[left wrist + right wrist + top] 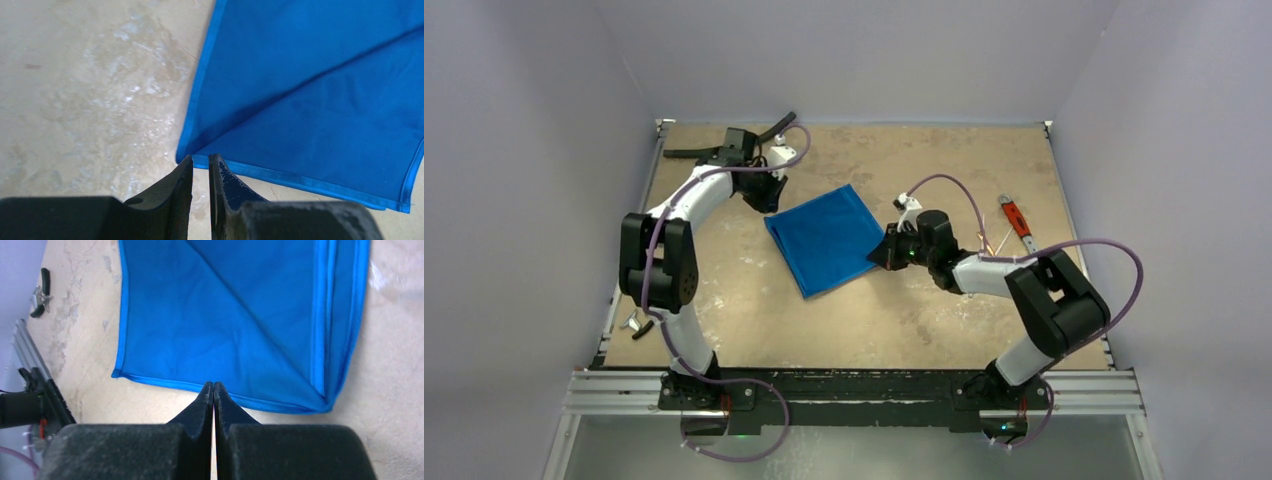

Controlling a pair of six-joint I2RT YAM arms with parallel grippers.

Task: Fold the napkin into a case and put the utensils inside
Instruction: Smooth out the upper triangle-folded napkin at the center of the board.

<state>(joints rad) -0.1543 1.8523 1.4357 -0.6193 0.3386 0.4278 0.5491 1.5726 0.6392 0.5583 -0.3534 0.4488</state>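
Folded royal-blue cloth napkin [824, 238] lies on the tan table [904, 320]; right gripper [213, 386] is clenched at its hem, whether left gripper [200, 159] holds a corner is unclear, so a slip could unfold it

We are seeing the napkin [240, 315] as thin, matt blue cloth with stitched hems — the surface [395, 405] is showing rough, mottled tan, worn patchy.

the left tool [201, 158], jaws slightly parted, sits at a corner of the folded napkin [310, 100].
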